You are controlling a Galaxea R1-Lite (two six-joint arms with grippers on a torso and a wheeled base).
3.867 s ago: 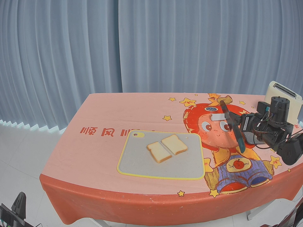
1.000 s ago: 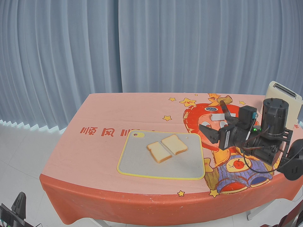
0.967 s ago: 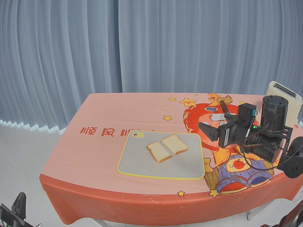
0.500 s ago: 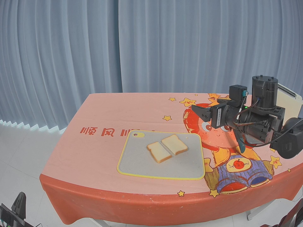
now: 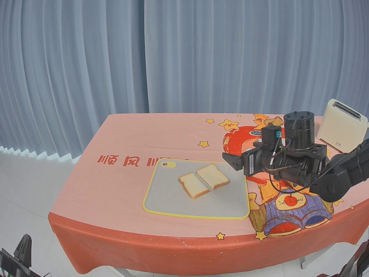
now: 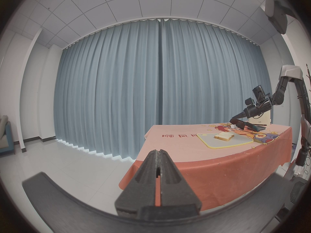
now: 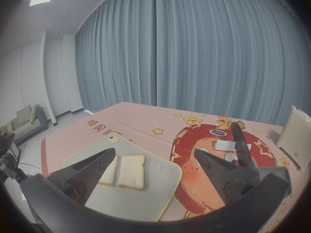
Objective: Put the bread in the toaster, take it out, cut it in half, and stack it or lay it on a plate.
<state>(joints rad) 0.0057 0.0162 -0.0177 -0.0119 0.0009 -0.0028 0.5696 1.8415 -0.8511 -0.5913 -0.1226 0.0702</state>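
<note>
Two halves of a bread slice lie side by side on a grey cutting board with a yellow rim. My right gripper hovers open and empty over the board's right edge, a short way right of the bread. In the right wrist view its fingers straddle the sight of the bread. The dark-handled knife lies on the cloth behind that gripper. The cream toaster stands at the far right. My left gripper is shut and empty, low and well left of the table.
An orange cartoon-print cloth covers the table. A small white label lies beside the knife. Grey curtains hang behind the table. From the left wrist view the board and the right arm show far off.
The right gripper has left the knife on the cloth, opened, and swung left and down from near the toaster to the board's right edge. Bread and board have not moved.
</note>
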